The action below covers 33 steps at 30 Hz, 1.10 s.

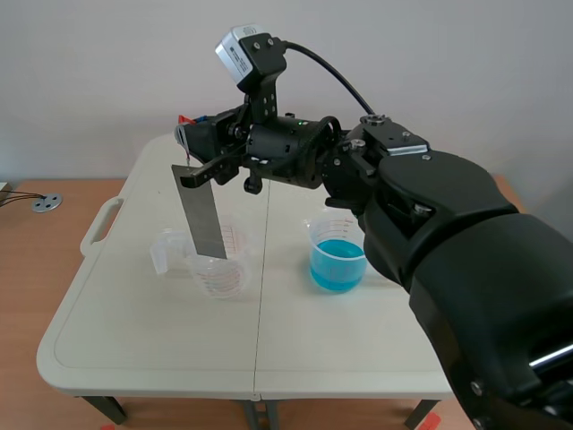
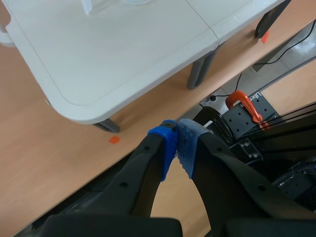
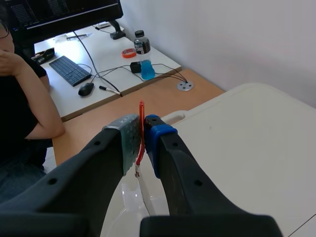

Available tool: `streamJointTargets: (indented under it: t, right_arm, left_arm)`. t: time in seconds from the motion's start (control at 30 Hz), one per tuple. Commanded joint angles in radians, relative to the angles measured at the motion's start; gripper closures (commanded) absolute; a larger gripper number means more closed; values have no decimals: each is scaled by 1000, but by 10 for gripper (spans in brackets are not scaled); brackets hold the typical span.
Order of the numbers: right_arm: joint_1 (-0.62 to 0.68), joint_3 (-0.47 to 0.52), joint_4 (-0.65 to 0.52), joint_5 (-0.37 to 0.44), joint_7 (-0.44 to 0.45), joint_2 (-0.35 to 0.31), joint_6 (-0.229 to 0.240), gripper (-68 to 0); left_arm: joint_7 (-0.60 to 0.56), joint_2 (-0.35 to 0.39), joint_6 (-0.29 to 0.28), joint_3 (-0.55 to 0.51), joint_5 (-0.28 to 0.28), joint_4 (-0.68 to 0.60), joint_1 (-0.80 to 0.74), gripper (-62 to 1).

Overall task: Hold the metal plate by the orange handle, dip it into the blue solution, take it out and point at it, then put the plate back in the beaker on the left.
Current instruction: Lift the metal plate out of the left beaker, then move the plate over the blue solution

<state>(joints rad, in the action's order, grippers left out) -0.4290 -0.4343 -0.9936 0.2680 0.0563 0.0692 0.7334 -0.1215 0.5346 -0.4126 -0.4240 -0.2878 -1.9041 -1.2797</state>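
The right arm reached across from its side to the far left part of the white desk (image 1: 161, 340), and its claw (image 1: 192, 139) was clamped on the thin orange handle (image 3: 141, 118), which stood pinched upright between the grey pad and the blue pad. From that grip the metal plate (image 1: 204, 215) hung down as a long grey strip, slightly tilted, with its lower end apparently inside the clear beaker (image 1: 219, 269) on the left, which had red measuring marks. The beaker of blue solution (image 1: 337, 255) stood on the desk to the right of it, well apart from the plate and close under the right arm's forearm. The left claw (image 2: 177, 148) was closed on nothing, its blue pads (image 2: 165, 143) pressed together, and it hung off the desk above the wooden table top near the desk's corner and legs. An orange clamp (image 2: 244, 103) sat on the black frame beyond it. Past the right claw, a person in black (image 3: 19, 113) sat at a second desk with a keyboard (image 3: 71, 70), a mouse (image 3: 86, 89) and a dark-capped bottle (image 3: 142, 44).
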Motion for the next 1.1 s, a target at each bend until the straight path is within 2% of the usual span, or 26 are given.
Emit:
streamJointTargets:
  t: [0.0,0.17,0.6,0.83,1.07]
  right_arm:
    - [-11,-5,-34,11,8,0,12,-13]
    - [14,-5,-127,11,-6,-18,12,-13]
    - [107,-3,-465,25,-90,-88,12,-13]
    - [147,6,-635,97,-159,-131,-8,-13]
    - [196,122,-726,194,-263,-136,1,-13]
  left_arm:
    - [-14,-5,-2,7,-3,-6,3,-25]
    - [-13,-4,-2,7,-3,-6,7,-25]
    - [18,-5,-3,8,-3,-6,39,-25]
    - [18,-5,-3,8,-3,-6,39,-25]
    - [18,-5,-3,8,-3,-6,39,-25]
